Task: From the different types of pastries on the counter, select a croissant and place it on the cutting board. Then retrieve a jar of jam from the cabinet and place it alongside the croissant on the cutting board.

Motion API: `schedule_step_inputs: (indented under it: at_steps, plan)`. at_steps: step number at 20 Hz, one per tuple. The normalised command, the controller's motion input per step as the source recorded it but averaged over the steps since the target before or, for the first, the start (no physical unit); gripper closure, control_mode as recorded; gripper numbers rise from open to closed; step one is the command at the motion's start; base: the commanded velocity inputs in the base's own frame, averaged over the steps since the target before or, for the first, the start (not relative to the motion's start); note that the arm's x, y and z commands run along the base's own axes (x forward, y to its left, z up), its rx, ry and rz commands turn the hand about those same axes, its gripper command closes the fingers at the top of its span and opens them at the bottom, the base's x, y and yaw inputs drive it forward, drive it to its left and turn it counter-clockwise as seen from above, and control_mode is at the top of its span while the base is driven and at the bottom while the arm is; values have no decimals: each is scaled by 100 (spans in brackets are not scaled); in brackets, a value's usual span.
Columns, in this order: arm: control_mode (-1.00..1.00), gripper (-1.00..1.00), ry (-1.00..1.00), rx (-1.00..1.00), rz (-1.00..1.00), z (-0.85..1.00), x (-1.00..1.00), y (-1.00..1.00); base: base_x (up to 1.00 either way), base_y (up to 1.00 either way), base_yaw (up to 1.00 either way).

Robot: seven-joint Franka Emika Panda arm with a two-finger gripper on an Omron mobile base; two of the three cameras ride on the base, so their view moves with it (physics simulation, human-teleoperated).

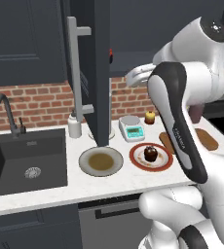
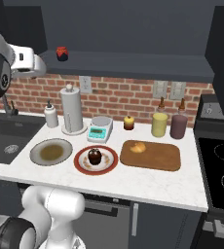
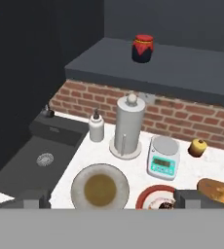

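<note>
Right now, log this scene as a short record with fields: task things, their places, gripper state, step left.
croissant: lies on the cutting board, near its left end
jar of jam: stands on the open cabinet shelf, above the brick wall
cabinet door: swung open
muffin: on the red-rimmed plate, left of the board
gripper: open, holding nothing, raised above the counter and aimed toward the shelf
step left: fetch the jar and set it beside the croissant
</note>
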Motion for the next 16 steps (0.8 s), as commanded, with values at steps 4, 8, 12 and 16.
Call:
schedule_step_inputs:
  at_steps: [4, 8, 12, 16]
  plan:
    - [-100, -100, -19, 0, 2, 4, 5, 0, 0, 0, 0]
    - [-100, -100, 0, 0, 0, 0, 1, 0, 0, 0, 0]
    - [-100, -100, -4, 0, 0, 0, 49, 0, 0, 0, 0]
    - [-100, -100, -6, 0, 0, 0, 65, 0, 0, 0, 0]
